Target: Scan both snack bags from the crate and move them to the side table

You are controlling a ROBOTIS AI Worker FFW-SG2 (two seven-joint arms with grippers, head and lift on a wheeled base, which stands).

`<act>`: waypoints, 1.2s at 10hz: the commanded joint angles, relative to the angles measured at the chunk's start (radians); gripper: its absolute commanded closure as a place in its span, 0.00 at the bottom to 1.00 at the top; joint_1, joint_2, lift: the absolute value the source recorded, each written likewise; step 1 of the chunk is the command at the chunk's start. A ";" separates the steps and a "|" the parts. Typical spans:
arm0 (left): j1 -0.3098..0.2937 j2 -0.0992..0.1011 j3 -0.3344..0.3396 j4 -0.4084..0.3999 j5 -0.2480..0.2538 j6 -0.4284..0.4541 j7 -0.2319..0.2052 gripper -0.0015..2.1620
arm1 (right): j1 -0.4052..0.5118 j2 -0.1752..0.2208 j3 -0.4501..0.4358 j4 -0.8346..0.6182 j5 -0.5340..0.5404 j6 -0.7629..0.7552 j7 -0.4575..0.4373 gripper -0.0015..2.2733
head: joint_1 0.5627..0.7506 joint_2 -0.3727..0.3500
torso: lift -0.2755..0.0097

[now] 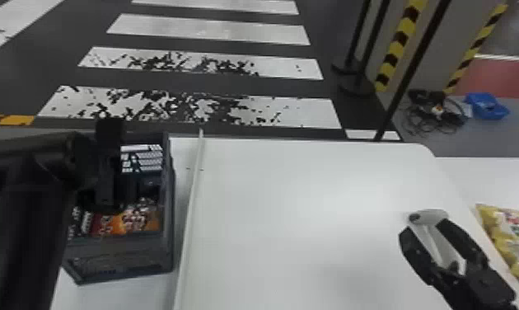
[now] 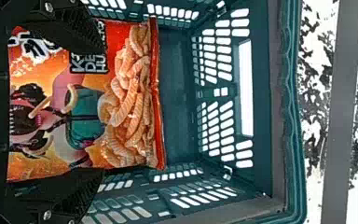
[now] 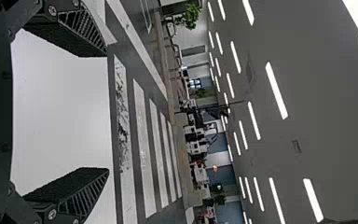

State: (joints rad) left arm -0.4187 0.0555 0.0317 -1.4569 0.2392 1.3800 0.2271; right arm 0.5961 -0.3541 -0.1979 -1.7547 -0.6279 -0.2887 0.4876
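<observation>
Orange-and-red snack bag (image 2: 128, 93) inside slotted dark-teal plastic crate (image 1: 170, 206), left of the head view, between black left jaws (image 1: 110, 177), set wide; at lower right, black right jaws (image 1: 424, 228), also wide, over white tabletop (image 1: 312, 206); at right edge, yellow snack bag (image 1: 516, 237) on white side table (image 1: 489, 177).

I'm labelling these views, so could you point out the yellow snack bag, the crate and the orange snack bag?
Yellow snack bag (image 1: 517, 238): head view, printed front.
Crate (image 2: 296, 116): left wrist view, rim.
Orange snack bag (image 2: 86, 105): left wrist view, printed front.
</observation>
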 commanded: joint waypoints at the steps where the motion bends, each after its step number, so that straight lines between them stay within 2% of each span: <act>1: 0.014 0.000 0.002 0.004 -0.003 0.003 0.000 0.05 | -0.004 -0.002 0.000 0.001 -0.004 0.000 0.000 0.05 | 0.70 0.38 | 0.63; 4: 0.032 0.001 0.004 0.056 -0.014 -0.025 -0.006 0.07 | 0.008 0.000 -0.002 0.004 -0.010 -0.025 0.006 0.05 | 0.70 0.38 | 0.63; 5: 0.037 0.003 0.004 0.079 -0.020 -0.055 -0.014 0.28 | 0.014 0.000 -0.002 0.003 -0.010 -0.037 0.008 0.05 | 0.70 0.38 | 0.63; 6: 0.037 0.003 0.002 0.087 -0.021 -0.055 -0.005 0.80 | 0.019 0.001 -0.002 0.003 -0.012 -0.040 0.008 0.05 | 0.70 0.38 | 0.63; 7: 0.037 0.009 0.002 0.081 -0.024 -0.043 -0.025 0.94 | 0.021 0.001 -0.002 0.000 -0.012 -0.040 0.006 0.05 | 0.70 0.38 | 0.63; 10: 0.063 0.017 0.016 0.010 -0.024 0.024 -0.051 0.98 | 0.022 0.009 -0.002 -0.020 -0.013 -0.040 0.005 0.05 | 0.70 0.38 | 0.63; 12: 0.097 0.020 0.031 -0.079 -0.023 0.043 -0.068 0.98 | 0.022 0.011 -0.002 -0.020 -0.016 -0.040 0.006 0.05 | 0.70 0.39 | 0.63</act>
State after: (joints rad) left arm -0.3325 0.0741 0.0563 -1.5051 0.2156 1.4177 0.1598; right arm 0.6184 -0.3437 -0.1996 -1.7747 -0.6433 -0.3289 0.4926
